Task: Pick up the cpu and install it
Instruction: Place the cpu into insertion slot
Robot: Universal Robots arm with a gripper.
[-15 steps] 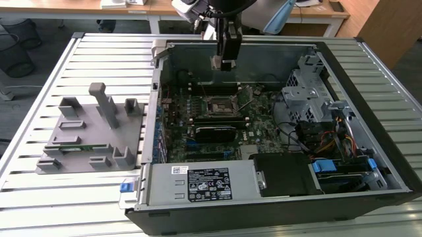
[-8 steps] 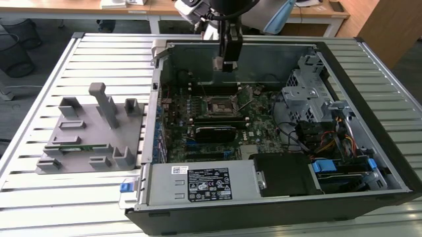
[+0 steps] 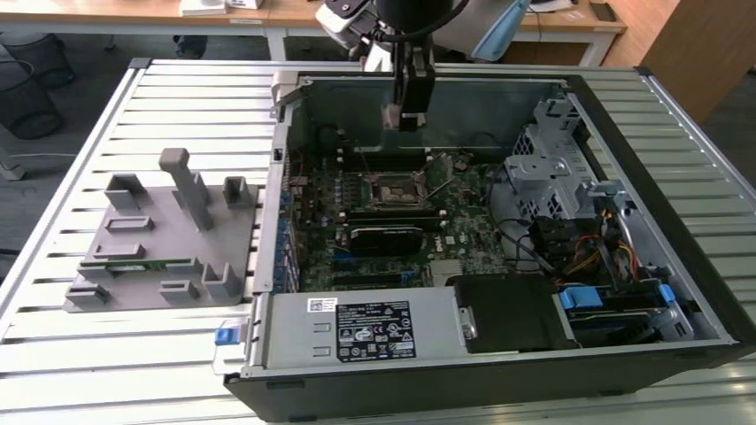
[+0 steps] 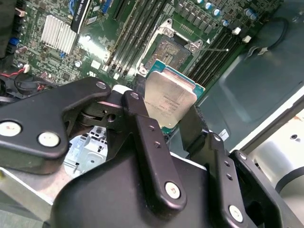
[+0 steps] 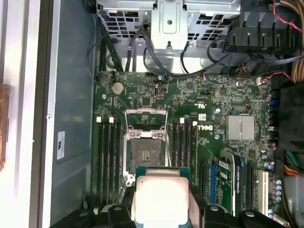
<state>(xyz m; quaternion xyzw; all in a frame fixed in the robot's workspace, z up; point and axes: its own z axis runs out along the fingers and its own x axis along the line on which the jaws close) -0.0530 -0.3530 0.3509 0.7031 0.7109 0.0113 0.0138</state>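
My gripper (image 3: 403, 119) hangs inside the open computer case, above the motherboard (image 3: 390, 208), shut on the cpu (image 3: 391, 117). In both wrist views the cpu (image 4: 168, 97) (image 5: 159, 197) shows as a silvery square plate with a thin green rim, clamped on two opposite edges between the black fingers (image 4: 142, 123). The black socket (image 5: 146, 154) lies open on the board, its metal frame (image 5: 146, 118) flipped up. The cpu is held in the air well above the socket (image 4: 171, 52), not touching it.
Memory slots (image 5: 108, 156) flank the socket. A silver heatsink (image 5: 240, 127), a metal drive cage (image 3: 550, 159) and loose cables (image 3: 590, 257) fill the case's other side; the power supply (image 3: 354, 332) sits at its front. A grey fixture (image 3: 159, 235) with a green stick (image 3: 130, 263) stands on the slatted table.
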